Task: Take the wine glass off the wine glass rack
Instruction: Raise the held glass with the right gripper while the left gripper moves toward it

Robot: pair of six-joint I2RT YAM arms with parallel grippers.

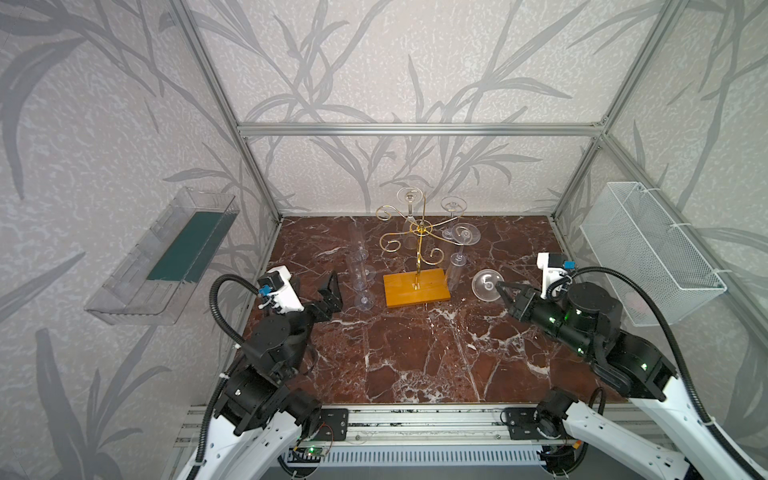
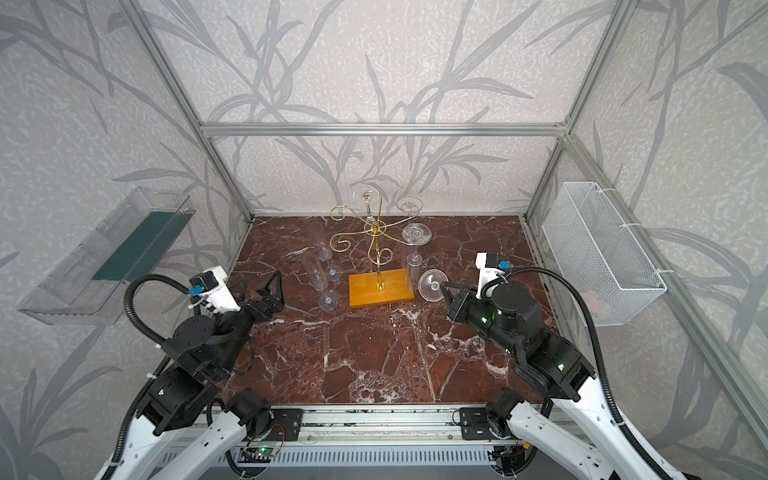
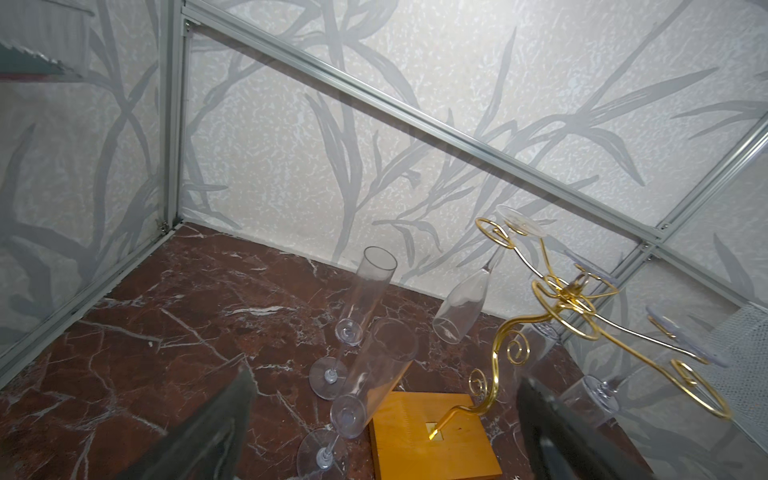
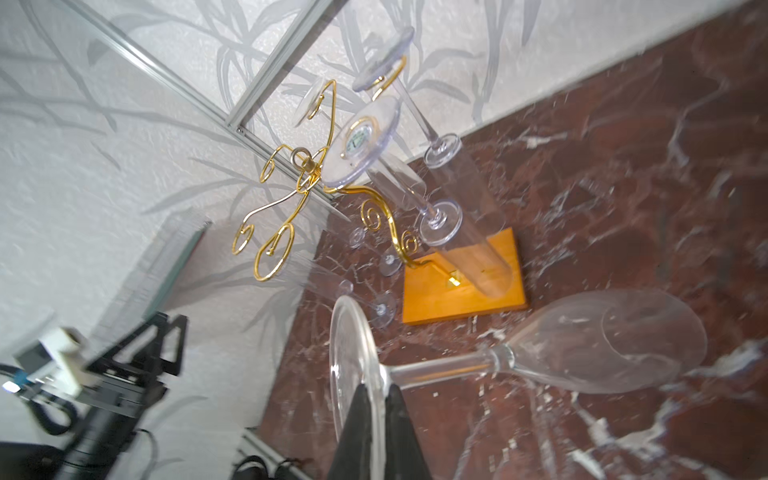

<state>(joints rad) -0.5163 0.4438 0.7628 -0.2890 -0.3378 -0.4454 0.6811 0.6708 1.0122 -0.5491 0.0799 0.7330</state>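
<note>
Toward the left edge of the marble table [image 1: 415,357], about midway back, the left gripper [image 1: 331,296] hangs with its fingers spread wide and nothing between them. Across from it, toward the right edge, the right gripper [image 4: 377,399] is pressed together on the rim of the round foot of the wine glass [image 1: 486,284]. That glass is clear of the wire arms, just beside the right end of the orange-yellow wooden base [image 1: 415,291], and whether its bowl touches the table cannot be told. Left of the base stand two clear flutes [image 1: 358,274], upright. Farther back, near the far edge, the wine glass rack [image 1: 420,232] carries three hanging glasses [image 1: 465,235] on its gold curls, bowls downward.
</note>
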